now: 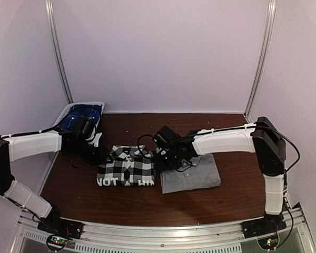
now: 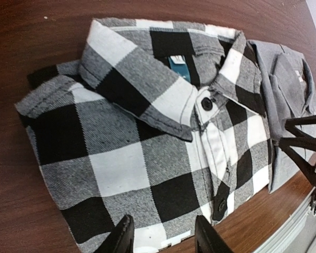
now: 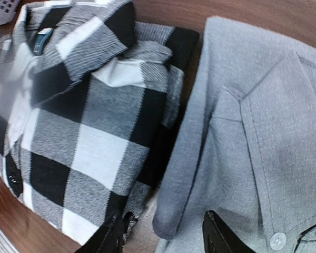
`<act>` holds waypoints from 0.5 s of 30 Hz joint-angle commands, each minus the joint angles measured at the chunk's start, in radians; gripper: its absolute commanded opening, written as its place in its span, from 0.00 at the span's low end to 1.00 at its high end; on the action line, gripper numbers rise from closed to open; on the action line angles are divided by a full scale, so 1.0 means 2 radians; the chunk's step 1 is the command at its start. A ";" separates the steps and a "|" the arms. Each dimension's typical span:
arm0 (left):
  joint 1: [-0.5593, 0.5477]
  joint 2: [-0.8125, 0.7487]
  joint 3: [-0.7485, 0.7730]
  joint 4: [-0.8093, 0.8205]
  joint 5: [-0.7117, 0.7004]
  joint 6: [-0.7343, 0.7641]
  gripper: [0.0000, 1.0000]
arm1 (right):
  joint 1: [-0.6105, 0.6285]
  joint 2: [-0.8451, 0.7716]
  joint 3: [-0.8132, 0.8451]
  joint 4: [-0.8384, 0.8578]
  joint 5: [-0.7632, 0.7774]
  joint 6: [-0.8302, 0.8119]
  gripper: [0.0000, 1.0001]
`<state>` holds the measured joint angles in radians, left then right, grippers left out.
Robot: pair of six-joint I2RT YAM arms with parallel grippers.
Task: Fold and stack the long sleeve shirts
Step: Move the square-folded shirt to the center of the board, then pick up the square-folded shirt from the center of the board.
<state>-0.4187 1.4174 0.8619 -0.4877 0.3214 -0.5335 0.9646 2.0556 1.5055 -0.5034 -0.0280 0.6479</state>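
**Task items.** The flannel shirt (image 1: pixel 126 167) is lying folded on the desk (image 1: pixel 226 203), collar to the far side and its lettered black band along the near edge. The grey shirt (image 1: pixel 192 175) is lying folded just beside it on the right, collar also to the far side. Their edges are separated by a narrow gap of bare table. Both are sitting as flat, squared packets, so folding appears complete and stacking is not yet done.

**Left hand.** The left hand (image 2: pixel 163 238) is hovering over the flannel's left portion with its fingers parted and nothing between them. Its wrist camera is taking in most of the flannel. This placement is judged to be a standby or a line-up for a side grasp.

**Right hand.** The right hand (image 3: pixel 166 237) is hanging over the narrow gap between the two shirts. Its fingers are spread and gripping nothing. One finger is showing over the flannel's edge and the other over the grey cloth. This position is judged suitable for taking an edge of either packet.

**Other.** Blue fabric (image 1: pixel 83 115) is sitting in a container at the far left corner, apart from the work.

**Risk.** Lifting a folded packet by one edge is likely to be loosening its folds.
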 commanded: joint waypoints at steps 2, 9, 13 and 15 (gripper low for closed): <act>0.011 -0.029 -0.009 0.010 -0.071 -0.018 0.40 | 0.003 -0.046 -0.025 0.075 -0.046 0.018 0.55; 0.038 -0.047 -0.043 0.036 -0.102 -0.036 0.39 | 0.003 -0.029 -0.024 0.110 -0.080 0.028 0.56; 0.056 -0.048 -0.069 0.062 -0.084 -0.045 0.43 | 0.003 -0.016 -0.022 0.116 -0.092 0.032 0.57; 0.061 -0.043 -0.080 0.080 -0.065 -0.047 0.46 | 0.002 -0.010 -0.022 0.117 -0.093 0.034 0.57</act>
<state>-0.3233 1.3354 0.7406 -0.4282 0.1577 -0.6014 0.9646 2.0018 1.4662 -0.3069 -0.1848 0.6956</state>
